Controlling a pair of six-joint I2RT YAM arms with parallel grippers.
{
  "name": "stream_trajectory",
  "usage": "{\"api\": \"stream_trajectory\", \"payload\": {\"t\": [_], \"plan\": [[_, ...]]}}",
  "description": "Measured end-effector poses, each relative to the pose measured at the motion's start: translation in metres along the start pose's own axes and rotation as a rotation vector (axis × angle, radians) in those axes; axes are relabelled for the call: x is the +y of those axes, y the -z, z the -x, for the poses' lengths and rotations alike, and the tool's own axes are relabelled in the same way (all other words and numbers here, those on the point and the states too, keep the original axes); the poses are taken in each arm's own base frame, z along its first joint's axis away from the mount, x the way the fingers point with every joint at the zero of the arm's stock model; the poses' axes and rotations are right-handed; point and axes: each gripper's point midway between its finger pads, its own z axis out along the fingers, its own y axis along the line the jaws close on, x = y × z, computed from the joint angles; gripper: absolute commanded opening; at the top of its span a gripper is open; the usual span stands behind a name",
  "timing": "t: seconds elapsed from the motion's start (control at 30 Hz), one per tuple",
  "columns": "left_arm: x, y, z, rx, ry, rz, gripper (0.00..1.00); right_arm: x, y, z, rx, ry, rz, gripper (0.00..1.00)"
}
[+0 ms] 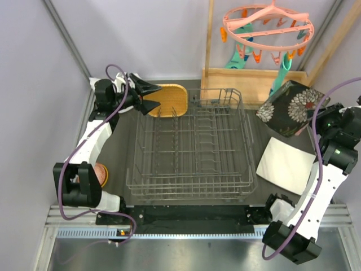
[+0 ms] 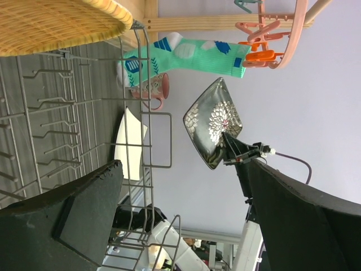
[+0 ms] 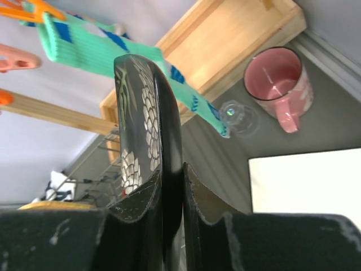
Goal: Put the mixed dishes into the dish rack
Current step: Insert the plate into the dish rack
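Right claw (image 3: 172, 175) is clenched on the edge of the black floral square plate (image 1: 287, 107); its wrist view shows both fingers (image 3: 206, 209) pressed flat against the plate's two faces. The plate is tilted and held off the counter (image 1: 114, 149), just right of the dish rack's far right corner. The dish rack (image 1: 192, 148) stands in the middle of the counter between the two arms.

Left claw (image 1: 153, 96) is released, its jaws spread wide. It sits at the rack's far left corner, just beside the yellow woven rounded-square tray (image 1: 172, 100). I cannot tell whether that tray rests on the rack's rim or on the counter behind it.

A pale plate (image 1: 285, 165) lies flat on the counter right of the rack, below the held plate. Beyond it the right wrist view shows the pink cup (image 3: 276, 82) standing upright. The small clear glass (image 3: 237, 116) stands just beside the cup, near the light wooden tray (image 3: 225, 45). Teal socks (image 3: 84, 48) hang from the pink round peg hanger (image 1: 268, 25) above the far right of the counter.
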Motion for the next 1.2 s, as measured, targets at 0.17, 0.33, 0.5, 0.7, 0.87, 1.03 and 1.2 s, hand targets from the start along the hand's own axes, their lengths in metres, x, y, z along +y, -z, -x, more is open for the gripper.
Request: {"api": "stream_trajectory", "payload": {"t": [0.17,0.33,0.5,0.7,0.87,1.03,1.2], "plan": [[-0.003,0.001,0.002,-0.004,-0.006,-0.004,0.96,0.023,0.010,0.013,-0.028,-0.012,0.074,0.00],[-0.003,0.001,0.002,-0.006,-0.006,-0.004,0.96,0.049,0.022,0.026,-0.058,-0.022,0.170,0.00],[-0.003,0.007,0.011,-0.024,-0.012,-0.005,0.96,0.071,0.028,0.022,-0.026,-0.054,0.286,0.00],[-0.004,0.033,0.047,-0.121,-0.011,-0.008,0.96,0.088,0.027,-0.003,0.072,-0.046,0.449,0.00],[-0.008,0.042,0.059,-0.154,-0.015,-0.016,0.96,0.103,0.028,-0.021,0.139,-0.031,0.566,0.00],[-0.012,0.043,0.057,-0.151,-0.022,-0.021,0.96,0.135,0.030,-0.045,0.226,0.019,0.701,0.00],[-0.014,0.045,0.056,-0.150,-0.028,-0.025,0.96,0.174,0.033,-0.099,0.395,0.109,0.831,0.00]]}}
